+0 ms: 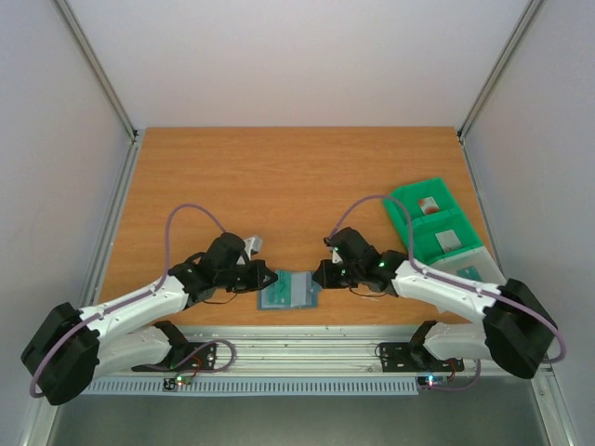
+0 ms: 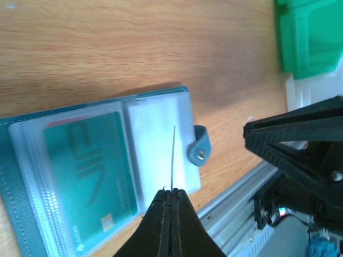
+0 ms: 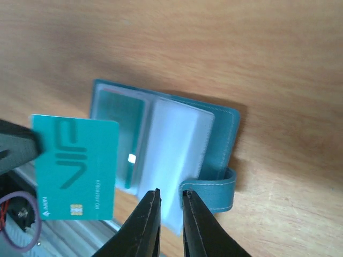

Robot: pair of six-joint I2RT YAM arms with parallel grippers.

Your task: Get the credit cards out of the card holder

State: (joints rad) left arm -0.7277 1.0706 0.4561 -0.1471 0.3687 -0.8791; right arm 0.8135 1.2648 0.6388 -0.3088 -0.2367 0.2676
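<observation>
The left gripper (image 2: 171, 191) is pressed together on 1 edge of a teal card (image 3: 75, 166), which it holds above the holder (image 3: 217, 120), out of the pockets. The holder lies open on the table (image 1: 279, 177) between the 2 arms, with a 2nd card (image 2: 88, 176) in 1 sleeve. The right gripper (image 3: 170, 194) hovers over the clear page, its fingers a narrow gap apart with nothing plainly between them (whether it touches the page I cannot tell).

The step in hand looks like handing the freed card over to the right gripper. To do it well:
- Hold the pinch firm.
- Lift before swinging, so the card misses the sleeves.
- Have the right gripper close on the card before the left lets go.
</observation>
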